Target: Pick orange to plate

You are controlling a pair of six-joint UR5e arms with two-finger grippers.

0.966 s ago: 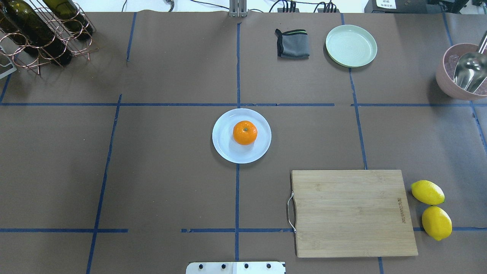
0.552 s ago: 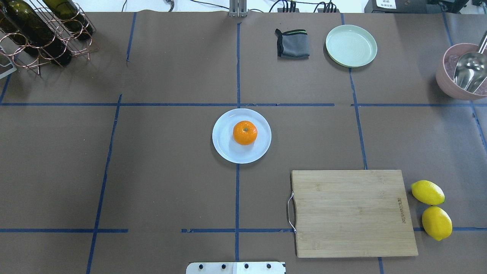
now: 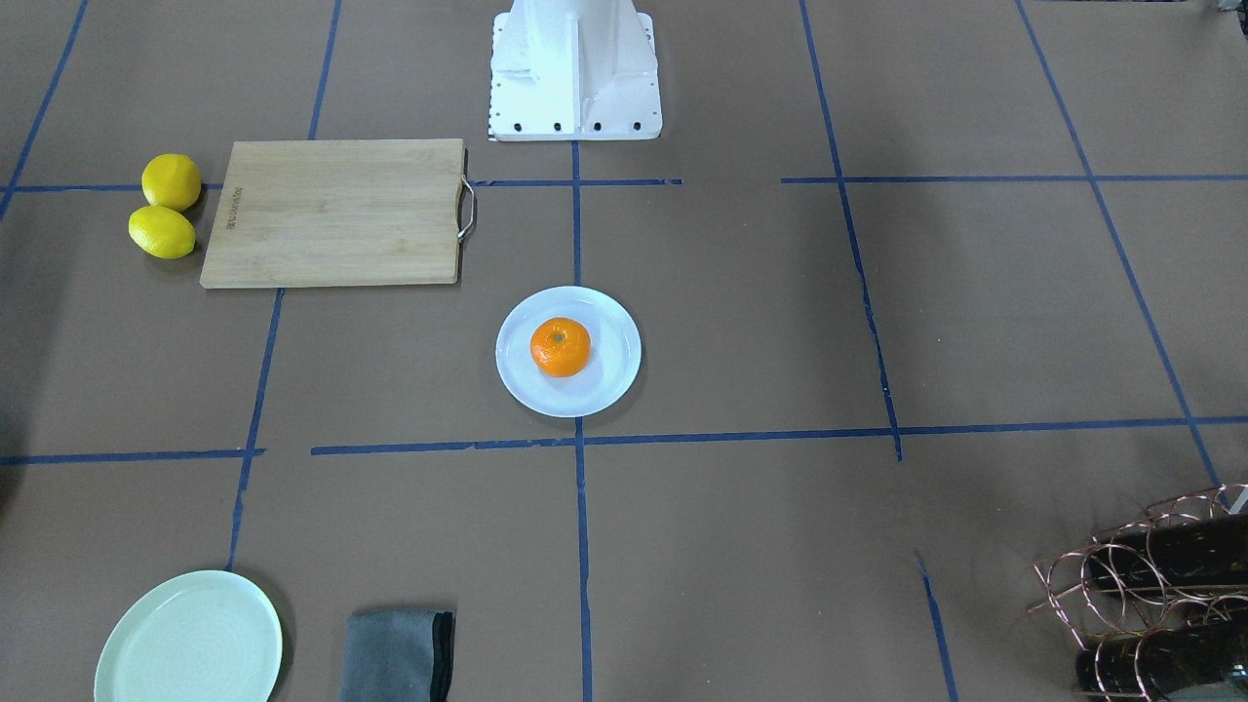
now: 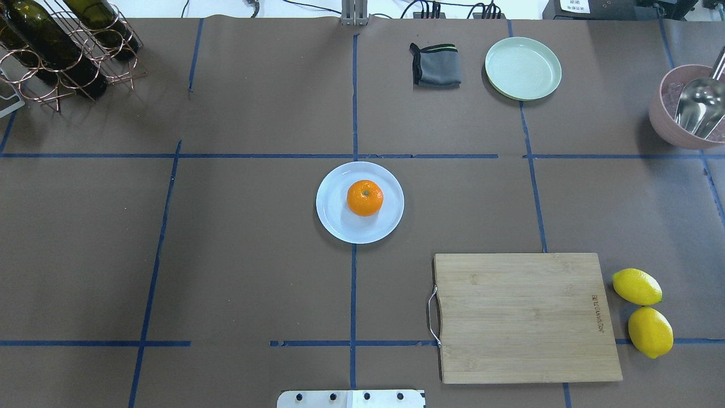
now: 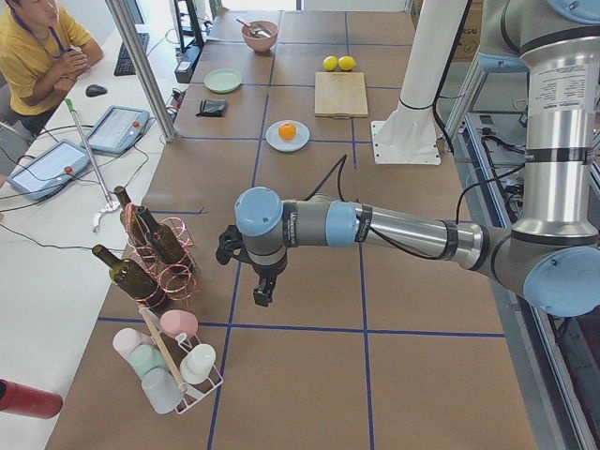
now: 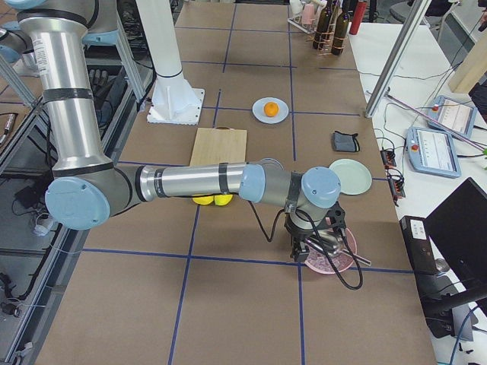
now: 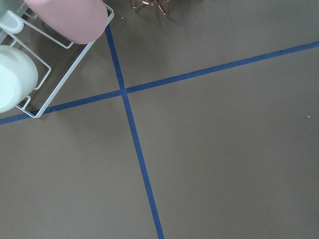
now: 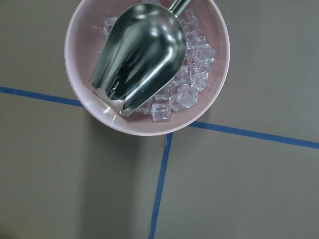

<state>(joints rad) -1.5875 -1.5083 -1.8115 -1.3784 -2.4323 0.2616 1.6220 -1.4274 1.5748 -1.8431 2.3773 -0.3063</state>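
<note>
A: Left end effector [image 5: 263,289] hangs over bare counter [image 5: 309,375] at the left end, near the wine bottles [image 5: 141,230]. It shows only side-on, but its fingers are spread. Right end effector [image 6: 308,249] hangs over the pink bowl [image 8: 75,84] of ice with the scoop [image 8: 137,55] in it. Same here: fingers spread.

B: And the orange?

A: Orange [image 4: 365,198] sits on the plate [image 4: 337,224], slightly off centre, stem dot up, nothing gripping it. Plate is mid-counter, well apart from both arms.

B: Step in hand?

A: My judgement: the placing looks done, and both arms are still moving at the counter ends. The next move calls for no grasp, only a check that the orange rests steady. The raised rim should keep it from rolling off. Lemons [image 4: 636,287] and cutting board [image 4: 524,317] play no part.
</note>
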